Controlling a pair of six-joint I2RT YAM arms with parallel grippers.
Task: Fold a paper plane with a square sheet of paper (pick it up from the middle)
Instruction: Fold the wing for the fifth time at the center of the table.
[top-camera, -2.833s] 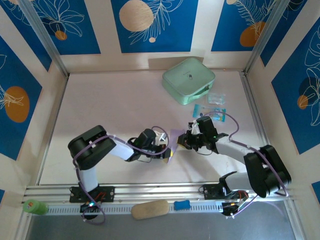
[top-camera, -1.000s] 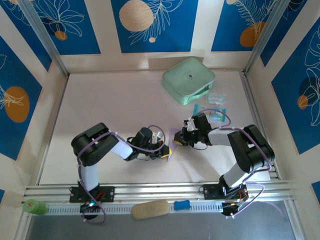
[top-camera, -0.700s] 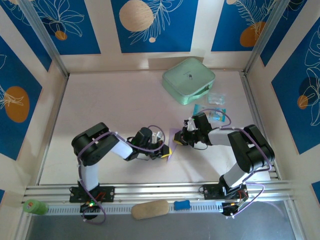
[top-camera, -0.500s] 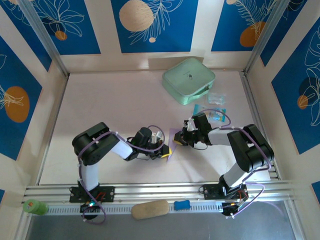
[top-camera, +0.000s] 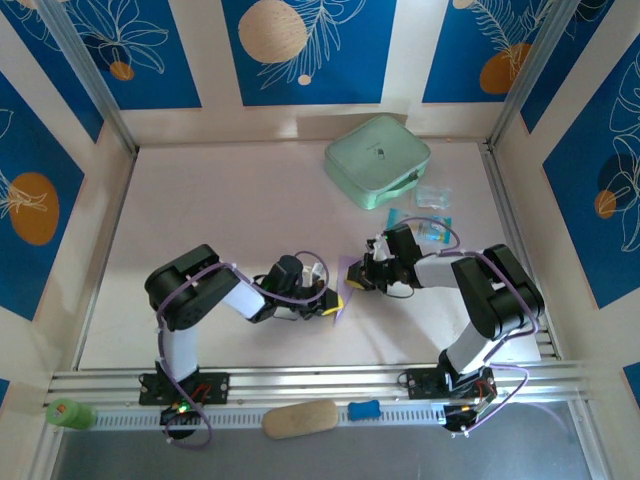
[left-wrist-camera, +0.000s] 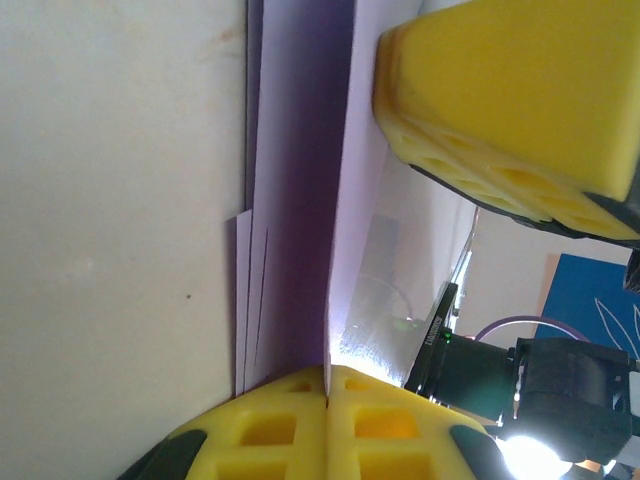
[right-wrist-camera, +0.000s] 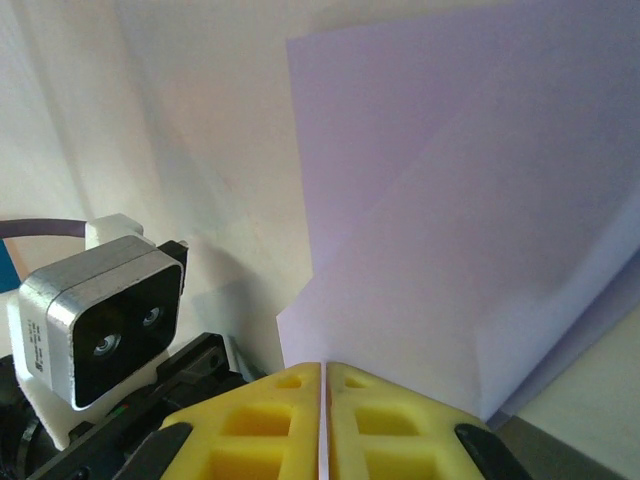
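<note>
Pinching sheet of paper (right-wrist-camera: 450, 200) front-centre over table (top-camera: 220, 210), left gripper (left-wrist-camera: 328, 375) and right gripper (right-wrist-camera: 322, 368) both clamped tight on it. Align edges, pull evenly, avoid tearing at crease.

No writing is legible; the mint-green case (top-camera: 377, 165) bears an unreadable mark.

— How's the light from overhead?
— Bright and even across the table (top-camera: 200, 220). Soft shadows lie under both my arms, and the picture is sharp to its corners.
— And at your wrists?
— My left camera is harsh. A white glare burns at the lower right, my yellow pads (left-wrist-camera: 270, 420) blur up close, and the paper (left-wrist-camera: 300, 150) drops into deep purple shade. My right one is gentler, with pale, washed-out paper and soft near edges.
</note>
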